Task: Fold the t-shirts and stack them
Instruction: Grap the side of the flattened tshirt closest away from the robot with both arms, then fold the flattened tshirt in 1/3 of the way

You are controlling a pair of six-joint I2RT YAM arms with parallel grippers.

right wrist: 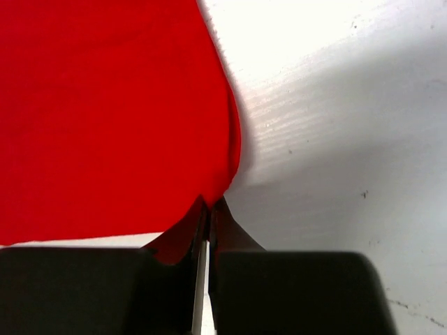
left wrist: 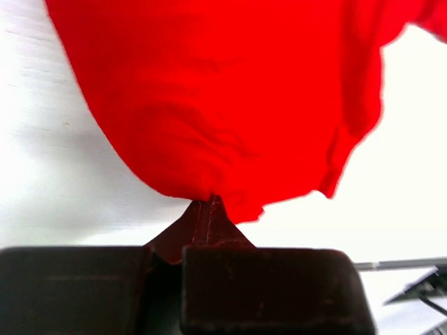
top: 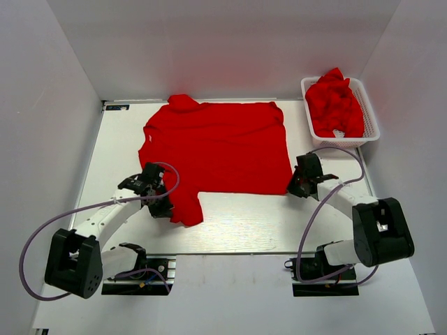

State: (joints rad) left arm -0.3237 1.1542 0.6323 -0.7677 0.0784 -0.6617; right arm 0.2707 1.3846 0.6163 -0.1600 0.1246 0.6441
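A red t-shirt (top: 216, 146) lies spread on the white table, its near left part hanging down in a fold toward the front. My left gripper (top: 162, 204) is shut on the shirt's near left edge; in the left wrist view the cloth (left wrist: 223, 105) rises from the closed fingertips (left wrist: 208, 204). My right gripper (top: 296, 187) is shut on the shirt's near right corner; in the right wrist view the cloth (right wrist: 105, 118) meets the closed tips (right wrist: 209, 204).
A white basket (top: 370, 129) at the back right holds a heap of crumpled red shirts (top: 335, 105). White walls enclose the table on the left, back and right. Bare table surface (top: 244, 223) lies in front of the shirt.
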